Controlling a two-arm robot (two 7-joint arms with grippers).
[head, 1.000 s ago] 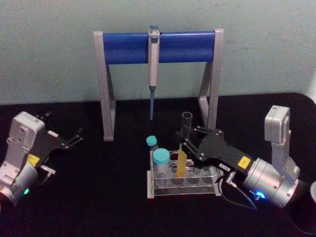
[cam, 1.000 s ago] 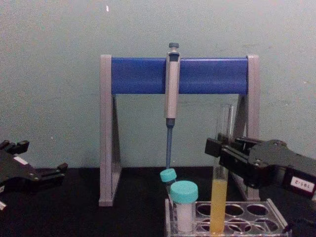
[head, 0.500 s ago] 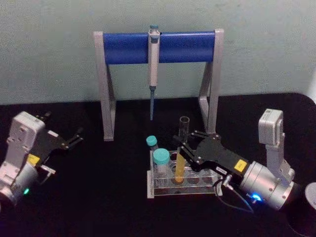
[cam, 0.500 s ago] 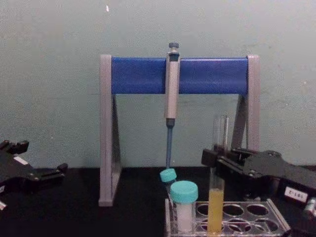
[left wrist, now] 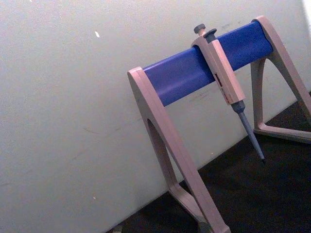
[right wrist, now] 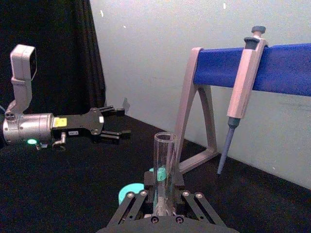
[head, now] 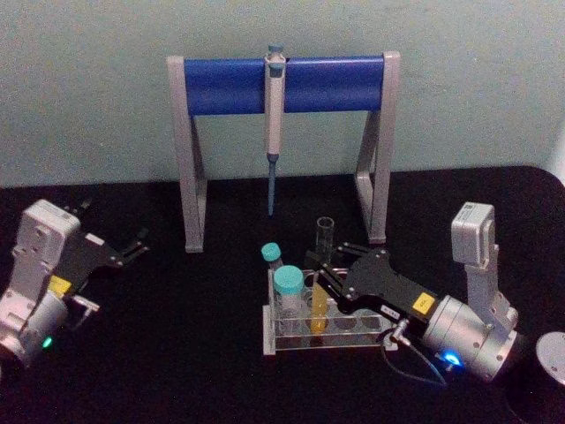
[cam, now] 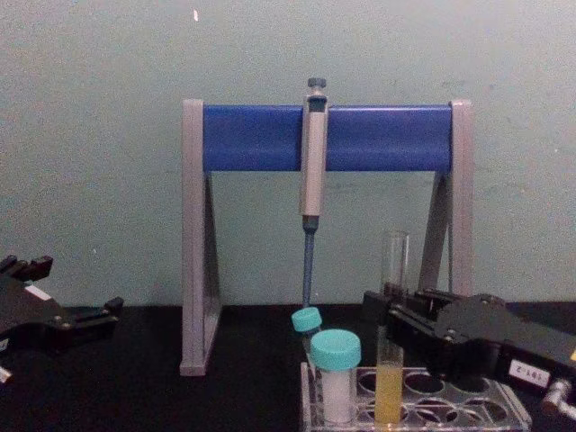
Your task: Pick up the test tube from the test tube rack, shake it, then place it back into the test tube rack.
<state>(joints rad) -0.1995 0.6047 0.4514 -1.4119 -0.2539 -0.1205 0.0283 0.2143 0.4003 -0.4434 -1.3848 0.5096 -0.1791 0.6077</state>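
Yellow liquid fills the lower part of the tall slim clear glass test tube (head: 320, 283), seated upright in the low clear plastic test tube rack (head: 328, 328) at 6 o'clock from the hanging grey pipette (head: 274, 124). The right gripper (head: 334, 276) clasps it; release gently, then lift straight. The left gripper (head: 124, 252) idles at 9 o'clock, fingers spread.

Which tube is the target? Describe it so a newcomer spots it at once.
Find the blue-barred pipette stand at the back; just in front sits a clear rack. The test tube stands in it, the right gripper shut around it. It is tall, capless, with yellow liquid, unlike the short teal-capped tubes beside it.
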